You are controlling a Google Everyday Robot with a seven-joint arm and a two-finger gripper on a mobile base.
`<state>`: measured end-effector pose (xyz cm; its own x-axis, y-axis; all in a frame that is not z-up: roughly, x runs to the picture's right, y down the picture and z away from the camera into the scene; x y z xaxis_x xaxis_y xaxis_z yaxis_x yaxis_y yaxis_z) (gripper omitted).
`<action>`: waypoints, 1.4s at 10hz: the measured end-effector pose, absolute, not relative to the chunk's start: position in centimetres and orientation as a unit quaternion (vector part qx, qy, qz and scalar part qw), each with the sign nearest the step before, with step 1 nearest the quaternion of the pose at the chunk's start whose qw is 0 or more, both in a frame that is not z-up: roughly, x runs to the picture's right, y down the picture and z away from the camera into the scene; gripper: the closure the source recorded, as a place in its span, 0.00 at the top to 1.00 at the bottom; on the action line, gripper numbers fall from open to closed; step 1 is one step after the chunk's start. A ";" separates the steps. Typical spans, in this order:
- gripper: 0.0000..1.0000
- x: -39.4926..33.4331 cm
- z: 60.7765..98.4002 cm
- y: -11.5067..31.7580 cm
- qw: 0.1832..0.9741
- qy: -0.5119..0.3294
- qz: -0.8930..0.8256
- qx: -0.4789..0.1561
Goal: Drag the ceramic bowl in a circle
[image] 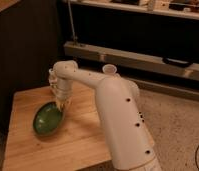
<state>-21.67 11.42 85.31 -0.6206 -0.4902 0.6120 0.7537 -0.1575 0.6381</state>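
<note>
I count one ceramic bowl (47,120), one gripper (61,103), one arm (118,115) and one table (30,150). The bowl is glossy green with a darker inside, and it lies on the left part of the table, toward 8 o'clock from the table's middle. My gripper hangs at the bowl's rim at about 2 o'clock (I cannot tell whether it is apart, together or clamped on that rim). My white arm rises from 5 o'clock and covers the table's right side, and the picture's bottom edge cuts off both the arm and the table's near end. The table top is pale wooden planks. At 3 o'clock from it lies a speckled floor (178,122). At 12 o'clock a long pale rail (138,61) runs below dark shelving, and what sits on that shelving is hard to make out.
</note>
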 end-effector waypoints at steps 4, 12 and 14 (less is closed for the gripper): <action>0.20 -20.3 85.6 12.6 0.414 -0.498 -0.746 -0.155; 0.20 -20.3 83.5 16.2 0.370 -0.491 -0.767 -0.184; 0.20 -20.6 82.6 17.1 0.355 -0.488 -0.775 -0.188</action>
<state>-20.60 17.08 82.58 -0.6770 -0.3674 0.6377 0.7339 -0.2717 0.6226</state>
